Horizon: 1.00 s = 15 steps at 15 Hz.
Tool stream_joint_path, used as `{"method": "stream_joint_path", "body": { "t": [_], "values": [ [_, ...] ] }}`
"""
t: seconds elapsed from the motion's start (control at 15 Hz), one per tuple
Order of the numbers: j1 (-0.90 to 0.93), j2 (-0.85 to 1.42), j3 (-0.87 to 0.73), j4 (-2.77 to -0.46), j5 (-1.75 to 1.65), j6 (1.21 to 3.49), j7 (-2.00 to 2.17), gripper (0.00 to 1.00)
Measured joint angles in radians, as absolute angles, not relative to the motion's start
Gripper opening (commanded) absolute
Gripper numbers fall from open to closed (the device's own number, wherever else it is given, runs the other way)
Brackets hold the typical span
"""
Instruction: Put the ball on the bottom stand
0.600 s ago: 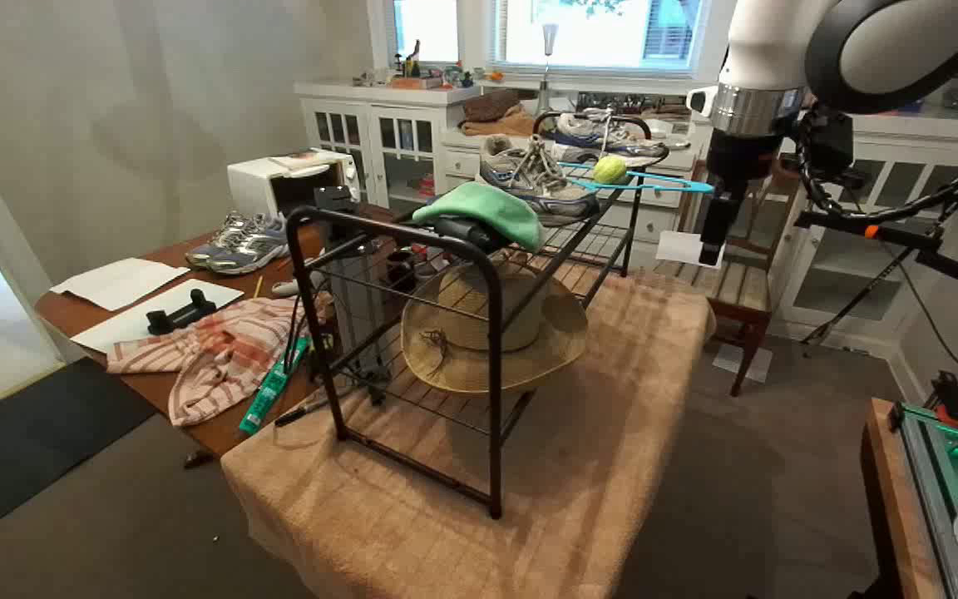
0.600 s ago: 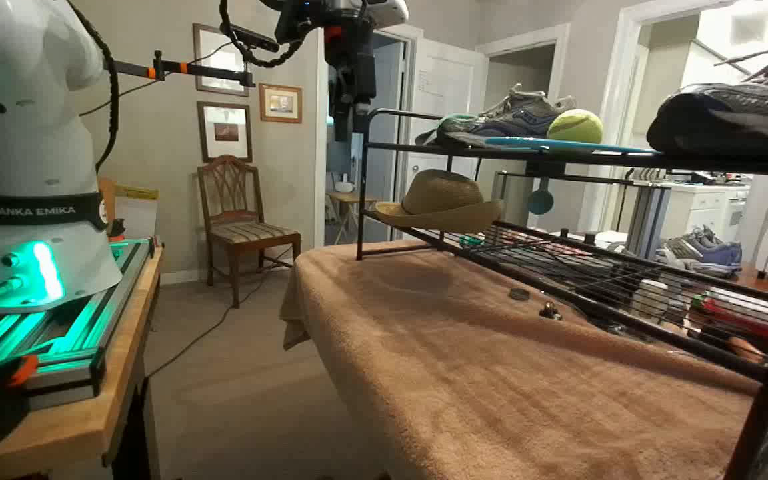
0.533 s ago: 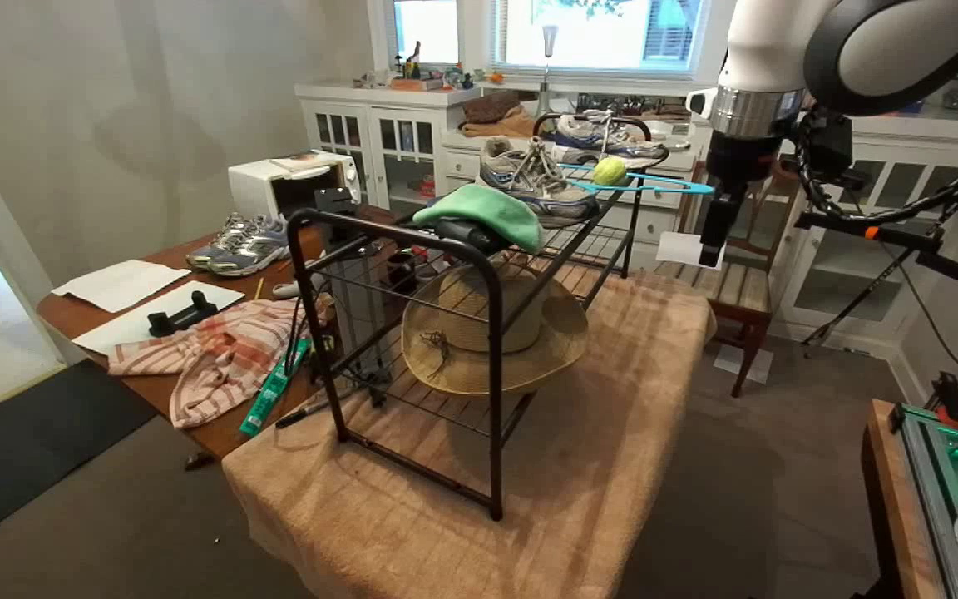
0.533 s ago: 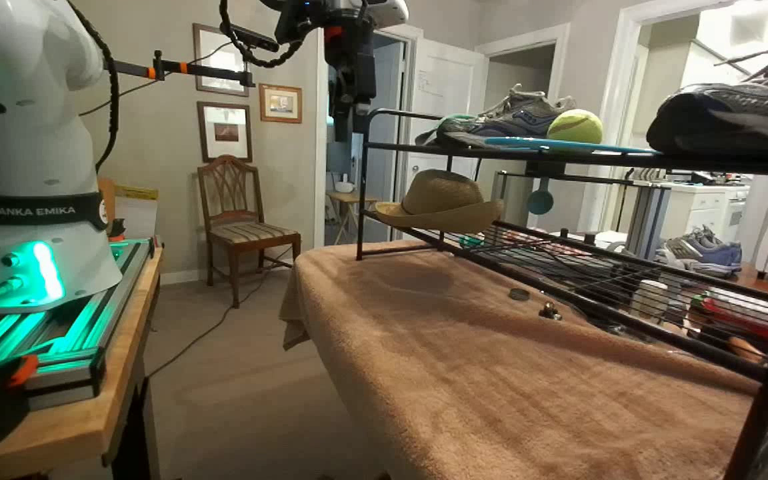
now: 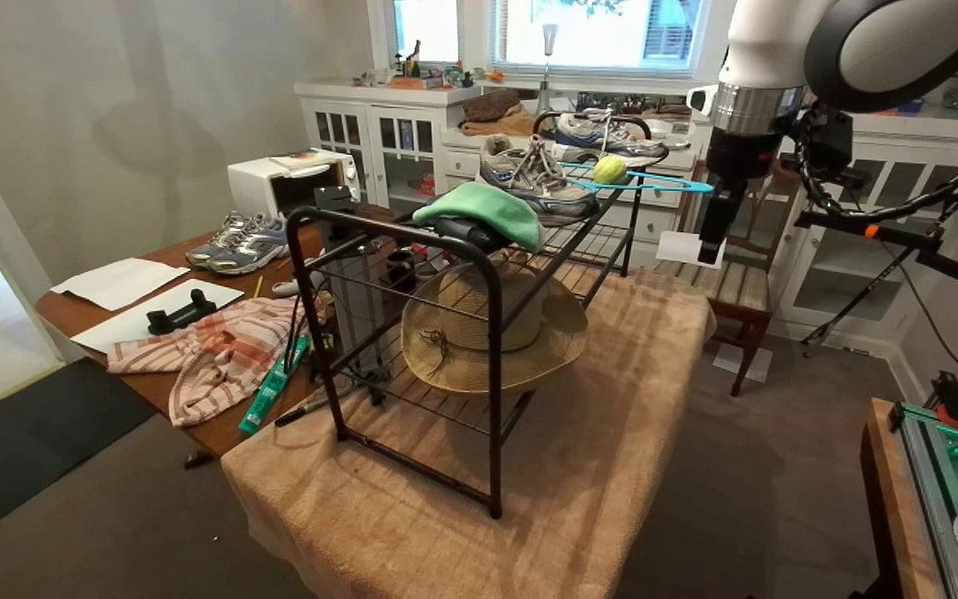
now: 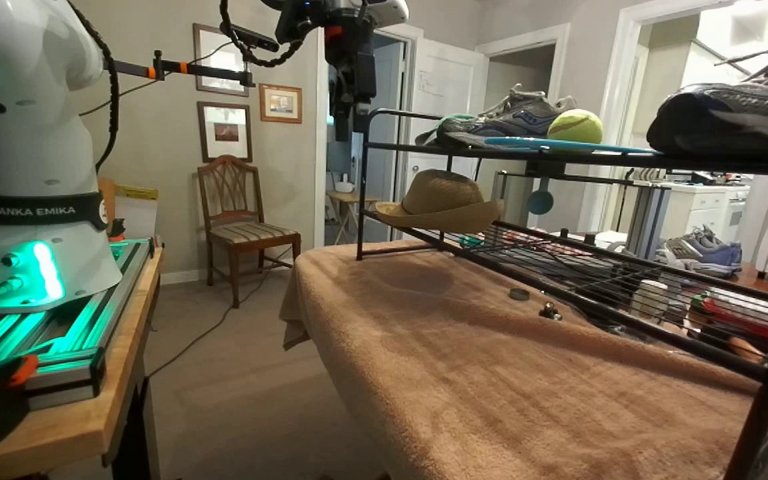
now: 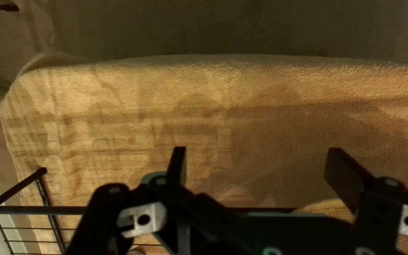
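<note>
The yellow-green ball (image 5: 609, 170) sits on the upper shelf of the black rack, beside a blue hanger; it also shows in an exterior view (image 6: 577, 127). It is out of the wrist view. The bottom stand is the rack's lower wire shelf (image 6: 624, 317), a little above the tan cloth. A straw hat (image 6: 441, 197) lies at one end of it. My gripper (image 7: 255, 159) is open with nothing between its fingers. In both exterior views it points down (image 5: 709, 254) (image 6: 351, 123), beside the rack and apart from the ball.
Grey shoes (image 5: 533, 183), a blue hanger (image 5: 662, 183) and a green dome-shaped object (image 5: 479, 208) lie on the upper shelf. The rack's dark end post (image 5: 496, 399) stands on the cloth-covered table (image 6: 477, 353). A wooden chair (image 6: 251, 230) stands behind.
</note>
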<state>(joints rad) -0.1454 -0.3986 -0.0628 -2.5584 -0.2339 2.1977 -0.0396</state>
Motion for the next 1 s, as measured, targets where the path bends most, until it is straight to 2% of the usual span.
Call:
{"method": "stream_joint_path", "body": {
  "t": [0.6,1.0],
  "values": [
    [-0.239,-0.469,-0.167,-2.360,-0.202,2.132,0.065,1.00],
    [-0.257,-0.386,-0.264,-2.209,-0.108,2.214,0.055,1.00]
  ]
}}
